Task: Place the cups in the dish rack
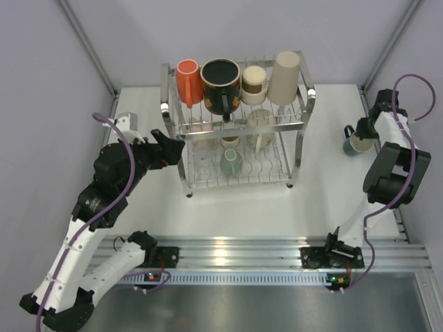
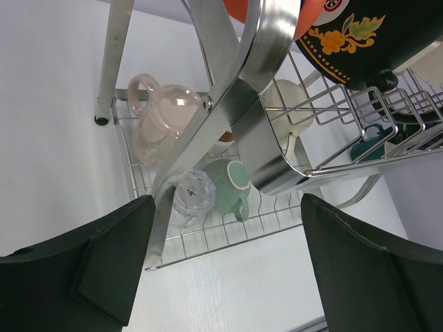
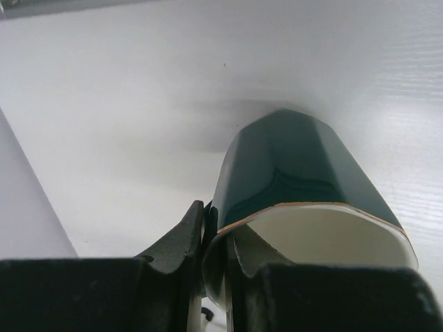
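The chrome dish rack [image 1: 297,124] stands at the table's middle back. Its top tier holds an orange mug [image 1: 187,81], a large black patterned mug [image 1: 221,84], a brown-cream paper cup [image 1: 253,81] and a tall beige cup [image 1: 284,76]. The lower tier holds a green cup [image 1: 230,161], a clear cup [image 2: 191,197] and a pink cup [image 2: 165,114]. My left gripper [image 1: 174,149] is open and empty beside the rack's left front post [image 2: 208,131]. My right gripper [image 1: 358,135] is shut on the rim of a teal cup [image 3: 297,173] at the far right of the table.
An aluminium rail [image 1: 242,252] runs along the near edge with the arm bases. White walls close the left, back and right sides. A small grey block [image 1: 127,123] sits on my left arm.
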### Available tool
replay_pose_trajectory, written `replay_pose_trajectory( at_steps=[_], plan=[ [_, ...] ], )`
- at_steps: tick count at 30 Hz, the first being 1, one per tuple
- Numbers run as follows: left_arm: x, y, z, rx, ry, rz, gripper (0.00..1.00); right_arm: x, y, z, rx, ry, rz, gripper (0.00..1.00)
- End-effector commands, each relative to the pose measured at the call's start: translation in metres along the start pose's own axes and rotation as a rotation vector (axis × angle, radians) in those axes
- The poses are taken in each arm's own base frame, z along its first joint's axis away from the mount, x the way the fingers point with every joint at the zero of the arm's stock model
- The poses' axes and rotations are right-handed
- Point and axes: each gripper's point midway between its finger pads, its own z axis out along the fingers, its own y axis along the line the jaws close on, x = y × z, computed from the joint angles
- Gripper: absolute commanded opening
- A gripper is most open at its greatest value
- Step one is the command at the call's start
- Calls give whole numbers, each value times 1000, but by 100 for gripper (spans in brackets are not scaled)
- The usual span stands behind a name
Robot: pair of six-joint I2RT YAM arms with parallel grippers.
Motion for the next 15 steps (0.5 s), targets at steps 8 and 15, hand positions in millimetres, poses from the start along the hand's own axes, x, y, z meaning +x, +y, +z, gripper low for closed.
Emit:
replay_pose_trajectory(
  at_steps=[8, 15],
  plan=[
    [-51, -15, -34, 2, -118, -44, 90, -14, 48, -92, -441, -121, -413, 0],
    [-71, -112, -62, 430, 23, -50, 84, -36, 36, -243, -826, -329, -566, 0]
  ],
)
